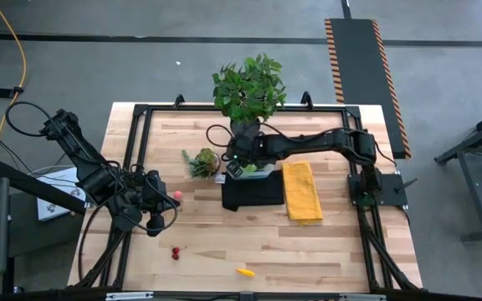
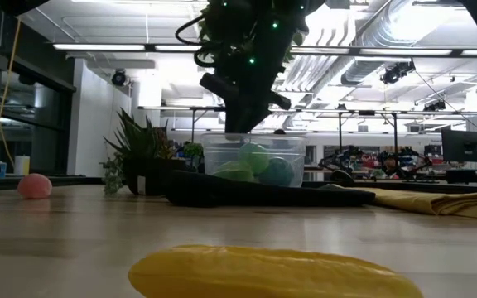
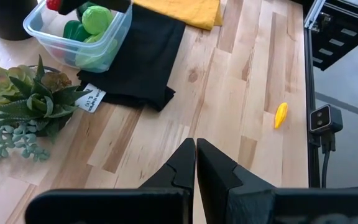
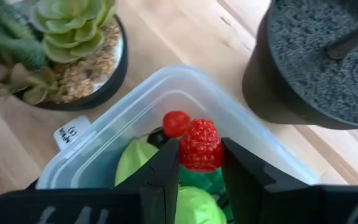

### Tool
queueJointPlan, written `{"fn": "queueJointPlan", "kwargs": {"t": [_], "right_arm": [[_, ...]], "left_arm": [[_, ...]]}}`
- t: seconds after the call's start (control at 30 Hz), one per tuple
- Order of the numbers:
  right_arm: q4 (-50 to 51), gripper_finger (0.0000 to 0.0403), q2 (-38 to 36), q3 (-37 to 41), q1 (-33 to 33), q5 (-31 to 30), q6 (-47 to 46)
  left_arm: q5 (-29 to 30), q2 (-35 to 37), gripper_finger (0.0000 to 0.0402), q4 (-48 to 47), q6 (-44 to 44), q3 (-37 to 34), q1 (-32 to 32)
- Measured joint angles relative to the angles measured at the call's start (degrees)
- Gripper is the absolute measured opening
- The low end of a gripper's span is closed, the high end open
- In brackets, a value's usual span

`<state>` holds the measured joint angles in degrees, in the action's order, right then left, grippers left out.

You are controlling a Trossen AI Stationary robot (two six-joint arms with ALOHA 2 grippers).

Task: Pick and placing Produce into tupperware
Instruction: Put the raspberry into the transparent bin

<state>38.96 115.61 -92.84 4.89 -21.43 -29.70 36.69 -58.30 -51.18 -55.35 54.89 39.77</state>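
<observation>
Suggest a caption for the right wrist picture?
Right gripper holding a red raspberry over the clear tupperware of green produce.

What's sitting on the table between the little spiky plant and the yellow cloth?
In the high view, the folded black cloth lies between the spiky potted plant and the yellow cloth, with the clear plastic tupperware box on it.

Pale planked wood table [image 1: 308,242] with a smooth satin grain, my matt black plastic right gripper [image 4: 201,163], clear glossy plastic tupperware [image 4: 129,118], bumpy red berry [image 4: 199,144], soft yellow cloth [image 1: 302,191], matt black cloth [image 3: 143,62].
</observation>
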Motion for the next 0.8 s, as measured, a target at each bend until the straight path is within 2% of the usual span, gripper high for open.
{"fn": "queueJointPlan", "kwargs": {"t": [0.8], "right_arm": [[0.20, 0.0087, 0.00, 0.00, 0.86, 0.45, 1.60]], "left_arm": [[0.42, 0.02, 0.0005, 0.04, -0.39, 0.00, 0.00]]}}
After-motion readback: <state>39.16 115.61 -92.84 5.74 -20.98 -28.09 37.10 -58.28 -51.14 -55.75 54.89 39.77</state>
